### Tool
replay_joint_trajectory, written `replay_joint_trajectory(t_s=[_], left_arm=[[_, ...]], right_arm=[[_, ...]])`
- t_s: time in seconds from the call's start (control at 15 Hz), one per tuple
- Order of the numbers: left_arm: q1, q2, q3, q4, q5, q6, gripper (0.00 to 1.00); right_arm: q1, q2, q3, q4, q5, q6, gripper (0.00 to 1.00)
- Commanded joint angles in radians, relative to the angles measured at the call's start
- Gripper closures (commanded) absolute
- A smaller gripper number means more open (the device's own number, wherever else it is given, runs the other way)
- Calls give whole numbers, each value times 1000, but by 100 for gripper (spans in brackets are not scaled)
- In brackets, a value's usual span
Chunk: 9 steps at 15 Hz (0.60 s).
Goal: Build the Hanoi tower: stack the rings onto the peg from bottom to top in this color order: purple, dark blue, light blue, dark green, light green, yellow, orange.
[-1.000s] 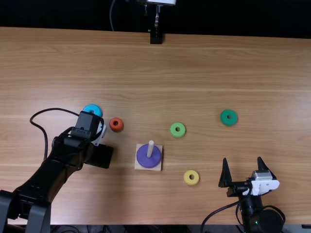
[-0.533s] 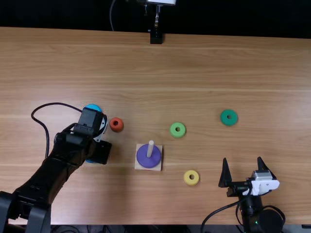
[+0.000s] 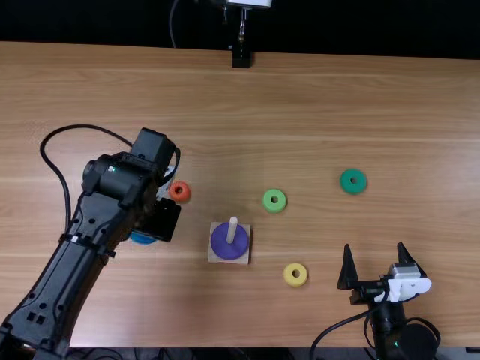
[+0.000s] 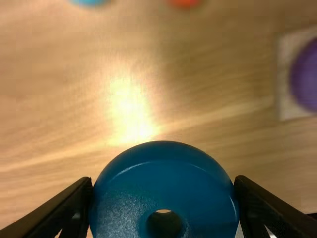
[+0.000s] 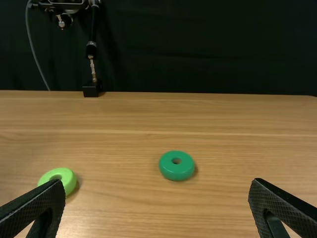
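Observation:
The left gripper (image 3: 156,219) is left of the peg base in the top view, above the table, with the dark blue ring (image 3: 141,238) partly showing beneath it. In the left wrist view my left gripper (image 4: 163,203) is shut on the dark blue ring (image 4: 163,173). The purple ring (image 3: 220,243) lies around the peg (image 3: 232,228) on its square base (image 3: 216,258). My right gripper (image 3: 377,262) stands open at the near right; the right wrist view shows nothing between the fingers of this gripper (image 5: 157,203). Loose rings: orange (image 3: 180,192), light green (image 3: 274,200), dark green (image 3: 353,181), yellow (image 3: 295,274).
The light blue ring (image 4: 89,1) lies near the orange ring, at the edge of the left wrist view. A black stand (image 3: 241,58) is at the table's far edge. A cable loops beside the left arm.
The left arm has changed its pose, its wrist rising and tilting over, and the dark blue ring has come along with its gripper. The right arm and the loose rings have kept still.

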Motion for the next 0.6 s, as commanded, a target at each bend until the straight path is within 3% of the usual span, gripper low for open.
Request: replay_joint_trajectory(t_s=[0.0, 0.07, 0.27, 0.53], left_arm=[[-54, 0, 86, -2, 3, -22, 100], [-71, 5, 141, -2, 3, -45, 100], [-138, 20, 272, -9, -3, -198, 100], [-235, 89, 388, -35, -3, -287, 100]], right_arm=[[-8, -12, -13, 2, 0, 0, 0], [-8, -12, -13, 2, 0, 0, 0], [-8, -12, -13, 2, 0, 0, 0], [-8, -12, -13, 2, 0, 0, 0]])
